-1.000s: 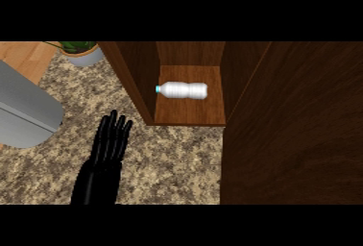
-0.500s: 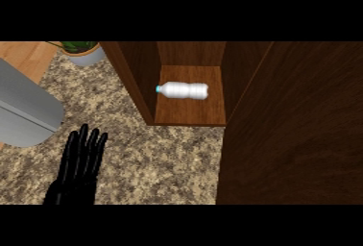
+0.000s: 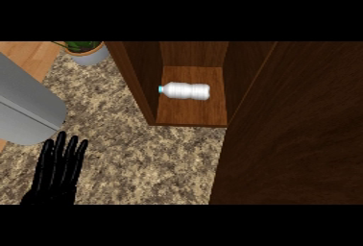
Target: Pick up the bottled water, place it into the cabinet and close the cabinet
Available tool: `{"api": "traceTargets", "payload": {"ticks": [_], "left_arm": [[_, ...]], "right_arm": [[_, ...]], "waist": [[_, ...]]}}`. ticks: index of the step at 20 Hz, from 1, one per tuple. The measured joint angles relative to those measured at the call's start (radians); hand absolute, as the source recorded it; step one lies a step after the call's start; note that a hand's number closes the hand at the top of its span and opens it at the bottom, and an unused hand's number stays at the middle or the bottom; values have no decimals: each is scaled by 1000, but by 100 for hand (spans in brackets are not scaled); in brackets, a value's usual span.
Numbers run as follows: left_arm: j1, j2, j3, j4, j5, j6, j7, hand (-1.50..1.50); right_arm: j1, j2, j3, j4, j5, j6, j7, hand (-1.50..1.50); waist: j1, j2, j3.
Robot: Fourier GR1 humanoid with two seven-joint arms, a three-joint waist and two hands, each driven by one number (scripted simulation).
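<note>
well apart: bottled water [image 3: 185, 91] inside cabinet [image 3: 191, 115], left hand [image 3: 56, 170] apparently flat

The bottled water [image 3: 185, 91] lies on its side inside the cabinet [image 3: 191, 113]; left robot hand [image 3: 58, 171] flat over the counter [image 3: 149, 163].

Bottled water [image 3: 186, 91]: clear, blue cap, lying on its side on the shelf inside the dark wooden cabinet [image 3: 190, 112], cap toward the left wall. Cabinet open.
</note>
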Motion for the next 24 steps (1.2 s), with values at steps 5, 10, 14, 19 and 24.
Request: {"api": "traceTargets", "payload": {"ticks": [5, 10, 14, 19, 24], "left_arm": [[31, 24, 31, -12, 20, -31, -11, -150], [57, 42, 55, -20, 43, -65, -20, -150], [68, 62, 80, -22, 62, -94, -22, -150], [82, 78, 101, -30, 78, -121, -26, -150], [92, 92, 118, -33, 90, -150, -33, -150]], "right_arm": [[-149, 19, 65, 18, 31, -15, 76, 150], [-267, -7, 113, 30, 50, -46, 129, 150], [-326, -38, 126, 31, 52, -51, 151, 150], [-377, -59, 130, 33, 49, -48, 160, 150], [-403, -69, 127, 34, 44, -39, 163, 150]], "waist": [[2, 0, -3], [4, 2, -4], [11, 5, -5], [24, 9, -6], [38, 13, -7]]}}
